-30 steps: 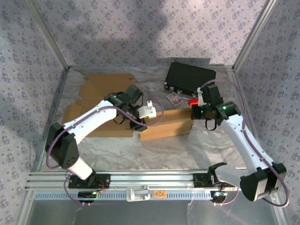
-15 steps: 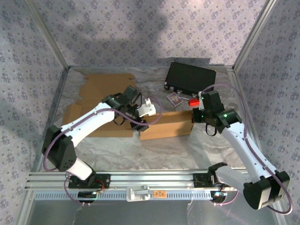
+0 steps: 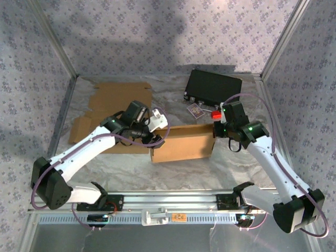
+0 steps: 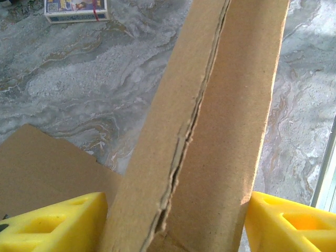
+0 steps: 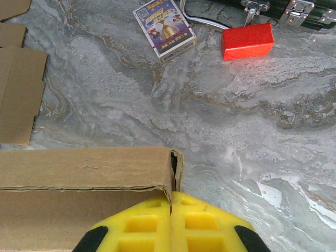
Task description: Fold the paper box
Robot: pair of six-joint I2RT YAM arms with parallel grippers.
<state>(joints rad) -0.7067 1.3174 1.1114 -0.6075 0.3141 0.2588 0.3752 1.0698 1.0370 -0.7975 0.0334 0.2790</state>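
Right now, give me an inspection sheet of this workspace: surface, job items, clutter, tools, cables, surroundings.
Surface: grey marbled table, no spills seen.
Job's things: cardboard box partly folded, centre; flat cardboard sheet lying rear left.
Clutter: black case, card pack and red block behind the box.
Tools: left tool astride a box wall, grip unclear; right tool shut, at the box's end corner.
Cables: purple cable looping along each arm.
Surroundings: patterned walls; metal rail at the near edge.
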